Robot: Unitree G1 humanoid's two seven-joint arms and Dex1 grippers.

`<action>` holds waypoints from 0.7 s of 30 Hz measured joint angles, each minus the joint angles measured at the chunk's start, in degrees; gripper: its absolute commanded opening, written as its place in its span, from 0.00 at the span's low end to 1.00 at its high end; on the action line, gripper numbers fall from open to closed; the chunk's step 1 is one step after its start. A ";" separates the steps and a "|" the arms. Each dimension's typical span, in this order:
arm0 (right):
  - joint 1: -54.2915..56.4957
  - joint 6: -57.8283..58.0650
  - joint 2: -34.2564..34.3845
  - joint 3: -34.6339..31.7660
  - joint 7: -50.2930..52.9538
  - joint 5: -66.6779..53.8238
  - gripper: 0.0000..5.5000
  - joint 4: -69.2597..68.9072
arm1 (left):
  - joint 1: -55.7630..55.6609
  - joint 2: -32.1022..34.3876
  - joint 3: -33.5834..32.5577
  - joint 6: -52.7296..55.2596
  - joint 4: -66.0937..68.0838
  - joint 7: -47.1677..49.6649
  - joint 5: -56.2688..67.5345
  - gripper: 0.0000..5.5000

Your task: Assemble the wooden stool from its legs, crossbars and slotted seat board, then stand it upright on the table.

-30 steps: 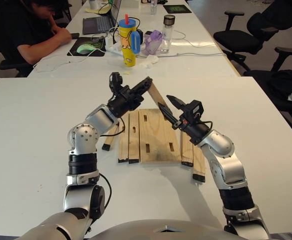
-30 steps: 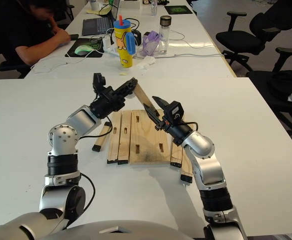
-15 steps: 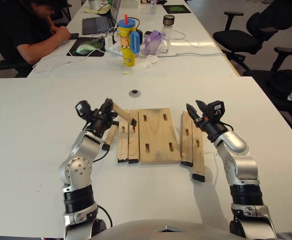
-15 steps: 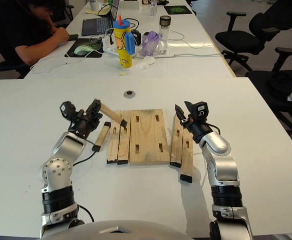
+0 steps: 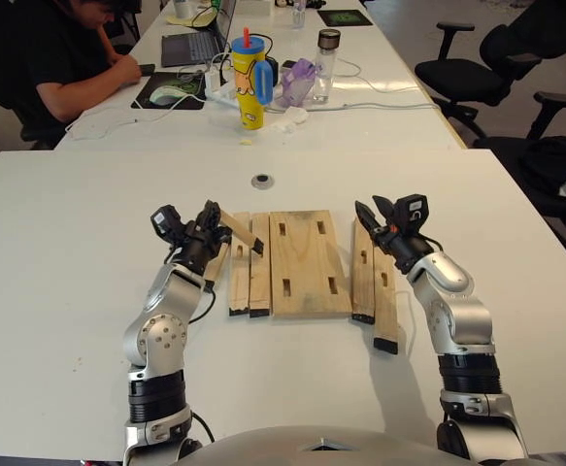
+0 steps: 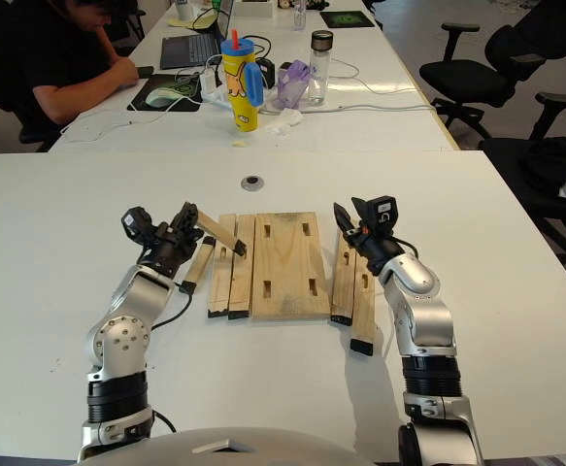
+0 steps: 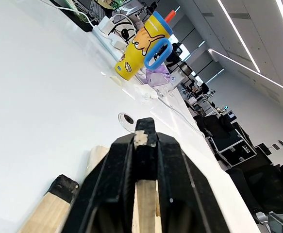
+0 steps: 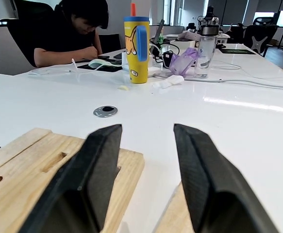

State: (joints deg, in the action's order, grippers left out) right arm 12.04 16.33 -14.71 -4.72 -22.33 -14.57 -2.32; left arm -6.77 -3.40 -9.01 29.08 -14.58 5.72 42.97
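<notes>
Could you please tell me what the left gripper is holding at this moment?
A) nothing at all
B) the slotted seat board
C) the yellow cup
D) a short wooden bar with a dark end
D: the left gripper is shut on a short wooden bar, lifted at an angle, with its dark end over the planks beside the seat board, which lies flat on the table.

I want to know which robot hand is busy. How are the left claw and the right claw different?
The left gripper is shut on a black-tipped wooden stick; the right gripper is open and holds nothing. The left gripper sits left of the seat board; the right gripper sits on its right, over two planks. Both are black, two-fingered and near the white table.
</notes>
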 measured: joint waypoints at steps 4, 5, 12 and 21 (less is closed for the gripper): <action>0.01 0.01 0.09 0.68 -0.38 0.00 0.36 0.29 | 0.36 0.03 1.06 -1.52 1.90 -0.48 -1.00 0.08; 0.02 0.01 0.09 0.68 -0.39 0.00 0.36 0.31 | 0.38 0.04 1.11 -1.80 1.96 -0.60 -1.18 0.08; 0.18 0.03 0.04 0.95 -0.99 0.02 0.36 0.67 | 0.90 0.04 1.52 -5.31 2.84 -0.74 -3.01 0.08; 0.65 0.16 0.11 1.80 -0.89 0.19 0.36 0.69 | -1.16 0.23 3.12 -5.68 5.48 1.38 -6.06 0.08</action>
State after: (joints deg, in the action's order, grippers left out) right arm 12.70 16.49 -14.60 -2.92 -23.22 -14.38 -1.63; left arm -7.93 -3.16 -5.89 23.39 -9.10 7.10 36.91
